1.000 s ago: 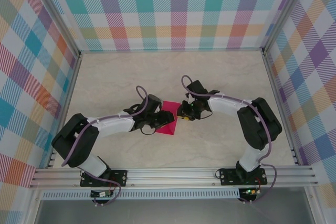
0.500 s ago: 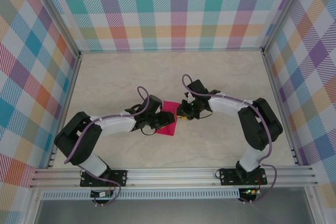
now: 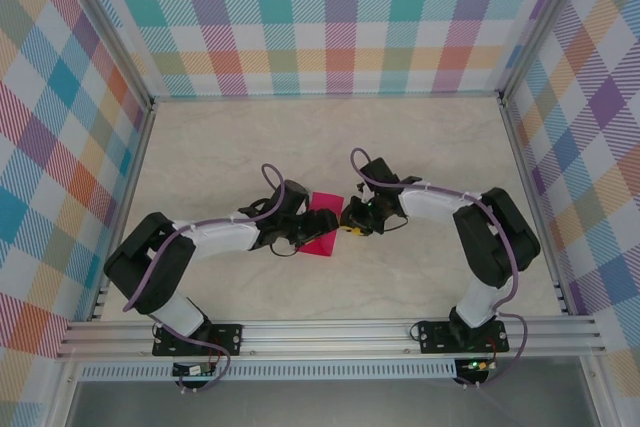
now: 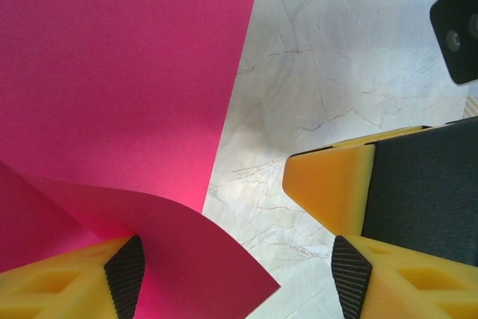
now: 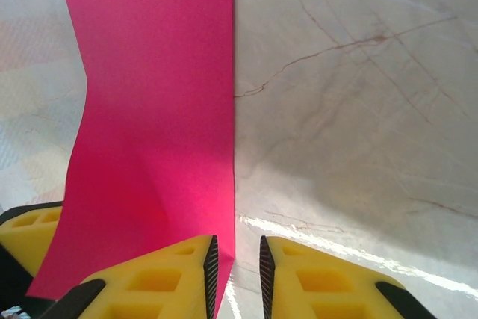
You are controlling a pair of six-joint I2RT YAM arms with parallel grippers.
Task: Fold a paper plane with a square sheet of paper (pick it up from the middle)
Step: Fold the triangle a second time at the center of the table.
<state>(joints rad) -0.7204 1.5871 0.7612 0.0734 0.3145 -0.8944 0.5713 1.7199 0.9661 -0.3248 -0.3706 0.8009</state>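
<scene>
Top camera looks down; close wrist cameras share paper (image 4: pixel 119 72).

A pale, marble-veined table (image 3: pixel 230 147) spreads across the enclosure. Plaid walls (image 3: pixel 340 17) in teal, pink, orange and purple checks rise on three sides of it. A silver metal frame (image 3: pixel 330 332) runs its rails along the near edge.

Table (image 3: pixel 420 137): pale marble-look top with thin grey-brown veining; one glare streak in the right wrist view. Walls: plaid panels in teal, pink, orange, purple and yellow on white. Back wall (image 3: pixel 330 17) at 12 o'clock, left wall (image 3: pixel 50 147) at 9, right wall (image 3: pixel 600 127) at 3. Aluminium posts (image 3: pixel 105 27) rise at the back corners, 11 and 1 o'clock. Ribbed aluminium rail (image 3: pixel 330 332) runs along 6 o'clock. Light even, shadows soft.
</scene>
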